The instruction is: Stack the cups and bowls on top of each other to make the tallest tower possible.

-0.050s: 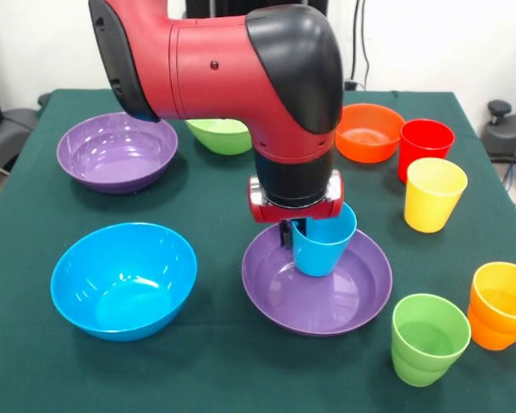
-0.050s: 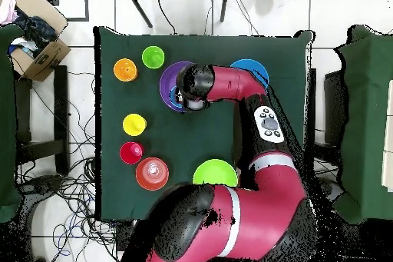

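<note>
Gripper [image 1: 294,234] is closed on the blue cup's [image 1: 323,240] rim; I see the cup tilted inside the near purple bowl [image 1: 275,297], mid-table. Around it: blue bowl [image 1: 123,279] well apart on one side, green cup [image 1: 428,337], orange cup [image 1: 501,305] and yellow cup [image 1: 433,194] on the other. Behind sit the red cup [image 1: 425,144], orange bowl [image 1: 368,132], green bowl [image 1: 220,135] and second purple bowl [image 1: 116,152]. My arm [image 1: 224,60] hides part of the green bowl.
</note>
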Tool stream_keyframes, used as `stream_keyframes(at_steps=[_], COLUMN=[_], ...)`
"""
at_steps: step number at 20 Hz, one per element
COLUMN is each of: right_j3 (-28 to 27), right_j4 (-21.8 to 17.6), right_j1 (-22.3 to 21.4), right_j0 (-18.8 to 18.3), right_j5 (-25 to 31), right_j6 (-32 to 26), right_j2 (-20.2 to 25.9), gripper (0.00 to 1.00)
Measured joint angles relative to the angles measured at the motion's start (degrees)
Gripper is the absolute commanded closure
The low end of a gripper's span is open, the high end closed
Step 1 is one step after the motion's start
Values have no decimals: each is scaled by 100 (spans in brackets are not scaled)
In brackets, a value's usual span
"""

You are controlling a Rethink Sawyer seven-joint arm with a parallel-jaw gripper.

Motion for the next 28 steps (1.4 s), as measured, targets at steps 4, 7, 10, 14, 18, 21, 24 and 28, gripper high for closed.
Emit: stream_keyframes(at_steps=[4, 7, 10, 14, 18, 21, 24, 28], right_j3=[-133, -609, -966, -1702, -2200, -2579, -2953, -3164], right_j4=[-27, -51, -59, -59, -65, -75, -88, -102], right_j1=[71, 308, 437, 742, 950, 1112, 1271, 1358], right_j0=[2, 1, 5, 7, 14, 19, 19, 19], right_j5=[1, 114, 349, 815, 1128, 1355, 1498, 1560], right_j6=[0, 0, 0, 0, -6, -9, -11, -28], right_j2=[3, 11, 41, 114, 172, 221, 285, 326], gripper=[100, 100, 100, 100, 100, 100, 100, 100])
